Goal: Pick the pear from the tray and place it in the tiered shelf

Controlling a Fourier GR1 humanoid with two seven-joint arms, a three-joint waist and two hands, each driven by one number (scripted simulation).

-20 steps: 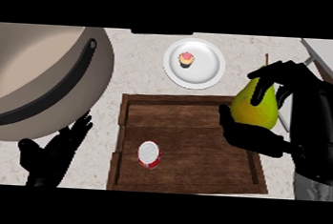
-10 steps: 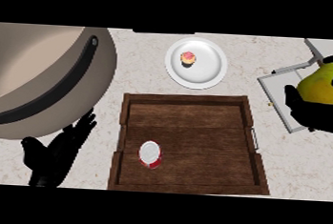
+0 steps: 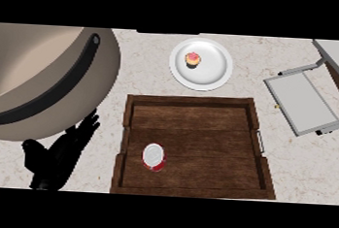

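Observation:
The brown wooden tray (image 3: 194,103) lies in the middle of the counter and holds only a red can with a white lid (image 3: 153,157). The grey tiered shelf (image 3: 307,102) stands at the right edge, its lower level bare. No pear shows anywhere in the head view. My left hand (image 3: 59,155) rests open at the lower left, fingers pointing up, left of the tray. My right hand is out of the picture.
A white plate (image 3: 201,64) with a small cupcake (image 3: 193,59) sits behind the tray. A large beige rounded vessel with a dark band (image 3: 41,75) fills the upper left, just above my left hand.
My right hand carried the pear from above the tray's right side toward the shelf, then left the view with it. The left hand has stayed put.

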